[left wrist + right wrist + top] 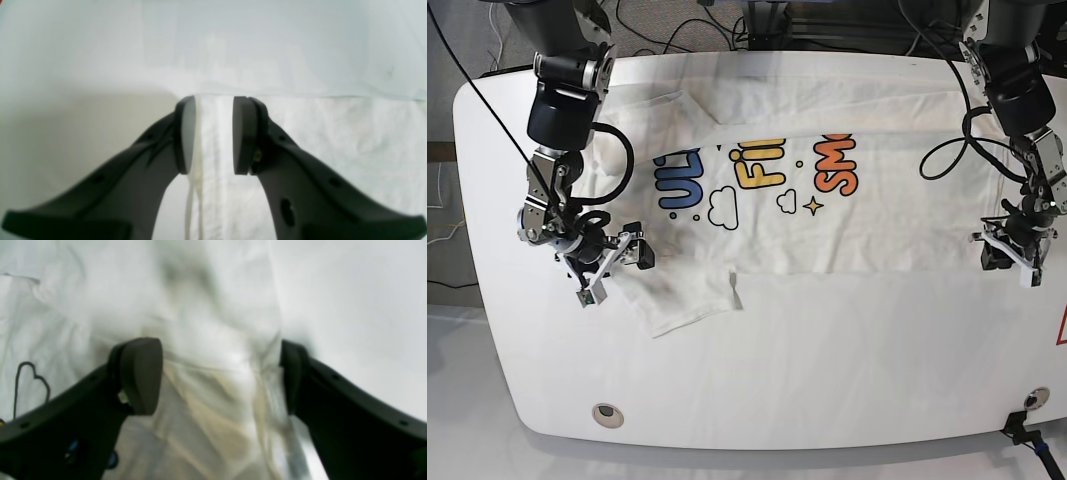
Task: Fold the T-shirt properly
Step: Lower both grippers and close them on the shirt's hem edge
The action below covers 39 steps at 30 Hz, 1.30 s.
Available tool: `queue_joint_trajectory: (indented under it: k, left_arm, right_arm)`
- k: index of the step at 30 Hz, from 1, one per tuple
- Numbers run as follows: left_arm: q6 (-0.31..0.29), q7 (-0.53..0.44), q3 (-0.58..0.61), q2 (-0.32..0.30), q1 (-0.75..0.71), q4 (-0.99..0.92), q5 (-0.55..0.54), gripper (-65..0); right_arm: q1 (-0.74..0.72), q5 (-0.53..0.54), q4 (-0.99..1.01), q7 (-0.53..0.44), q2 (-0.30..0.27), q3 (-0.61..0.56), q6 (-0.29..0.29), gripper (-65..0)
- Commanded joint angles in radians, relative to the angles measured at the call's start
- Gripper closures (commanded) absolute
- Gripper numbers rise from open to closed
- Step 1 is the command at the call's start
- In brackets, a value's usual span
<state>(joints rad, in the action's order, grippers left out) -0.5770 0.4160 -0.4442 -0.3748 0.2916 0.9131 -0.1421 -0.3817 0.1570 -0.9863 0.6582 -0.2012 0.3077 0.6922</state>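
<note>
White cloth, the T-shirt, lies spread print-up on the counter. Part of the blue word is hidden by a fold. The right gripper has its fingers wide over a crumpled sleeve, holding nothing. The left gripper has its fingers narrow, at the shirt's edge. Whether they pinch the cloth is hard to tell.

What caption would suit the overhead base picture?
Two robot arms flank a white T-shirt spread print-up on the table, right pincer wide open over a sleeve.
</note>
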Motion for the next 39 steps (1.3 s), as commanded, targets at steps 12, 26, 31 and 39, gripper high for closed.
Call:
queue_joint_trajectory:
  k: [12,26,31,39]
  left_arm:
    - [0.078,-0.165,-0.005,-0.057,0.024,-0.104,-0.014,-23.3]
    - [-0.021,-0.099,-0.005,-0.005,0.019,-0.104,-0.018,-32.9]
    - [-0.021,-0.099,-0.005,0.004,0.019,-0.104,-0.017,-32.9]
    - [-0.021,-0.099,-0.005,0.027,0.019,-0.101,-0.018,-31.0]
  right_arm:
    - [-0.004,0.002,-0.018,-0.001,-0.008,0.002,0.006,-46.5]
    - [-0.003,0.003,-0.016,-0.001,-0.007,0.002,0.006,-46.5]
    - [-0.003,0.002,-0.016,-0.001,-0.007,0.002,0.006,-46.5]
    - [-0.003,0.003,-0.016,-0.002,-0.007,0.002,0.006,-46.5]
